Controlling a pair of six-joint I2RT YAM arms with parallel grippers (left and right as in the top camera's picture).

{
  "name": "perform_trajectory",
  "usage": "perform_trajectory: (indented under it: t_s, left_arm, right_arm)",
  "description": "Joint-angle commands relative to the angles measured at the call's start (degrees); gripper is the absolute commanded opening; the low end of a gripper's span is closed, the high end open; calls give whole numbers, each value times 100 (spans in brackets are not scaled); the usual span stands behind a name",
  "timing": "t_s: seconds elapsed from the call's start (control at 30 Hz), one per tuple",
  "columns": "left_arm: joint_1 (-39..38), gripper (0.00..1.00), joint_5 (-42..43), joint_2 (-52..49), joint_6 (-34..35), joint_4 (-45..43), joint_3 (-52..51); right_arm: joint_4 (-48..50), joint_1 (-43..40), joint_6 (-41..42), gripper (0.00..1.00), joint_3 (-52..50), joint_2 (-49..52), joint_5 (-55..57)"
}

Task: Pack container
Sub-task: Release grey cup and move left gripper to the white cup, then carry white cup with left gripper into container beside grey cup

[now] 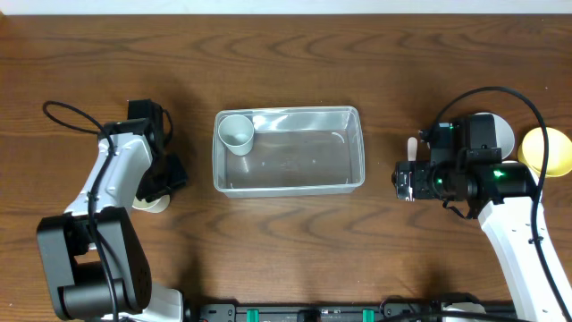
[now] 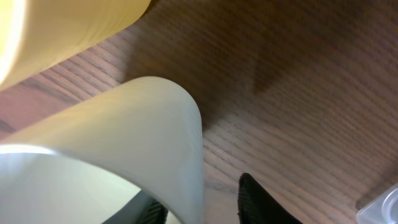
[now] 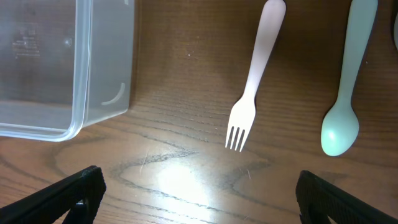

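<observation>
The clear rectangular container (image 1: 353, 148) stands mid-table with a pale green cup (image 1: 237, 132) in its back left corner. Its corner shows in the right wrist view (image 3: 81, 93). My left gripper (image 1: 168, 175) is left of the container; in the left wrist view its jaws (image 2: 211, 200) straddle the wall of a pale cup (image 2: 143, 130), one finger inside, one outside with a strip of wood showing between. My right gripper (image 1: 404, 182) is wide open and empty (image 3: 199, 186), raised over the table right of the container.
A pink fork (image 3: 255, 81) and a mint spoon (image 3: 345, 93) lie beyond the right jaws. A white bowl (image 1: 502, 128) and a yellow bowl (image 1: 550, 150) sit at far right. A yellow rounded object (image 2: 68, 28) is beside the pale cup. A cream cup edge (image 1: 154, 205) shows under the left arm.
</observation>
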State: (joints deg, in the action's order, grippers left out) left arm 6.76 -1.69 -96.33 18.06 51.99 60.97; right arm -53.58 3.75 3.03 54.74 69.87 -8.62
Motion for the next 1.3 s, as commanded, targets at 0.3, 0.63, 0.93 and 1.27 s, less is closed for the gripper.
perform_trajectory:
  t_s: [0.3, 0.63, 0.93, 1.27]
  left_arm:
    - [35, 9, -11, -22, -37, -4, -52]
    - [33, 6, -7, -9, -37, 17, 44]
    - [-509, 6, 291, 562, -133, 1305, 1211]
    - [-2249, 6, 411, 1523, -341, 1738, 2498]
  right_arm:
    - [-17, -37, 76, 99, 103, 7, -63]
    - [-13, -37, 76, 99, 103, 7, -61]
    - [-20, -37, 79, 99, 103, 7, -63]
    - [0, -37, 79, 99, 103, 7, -61]
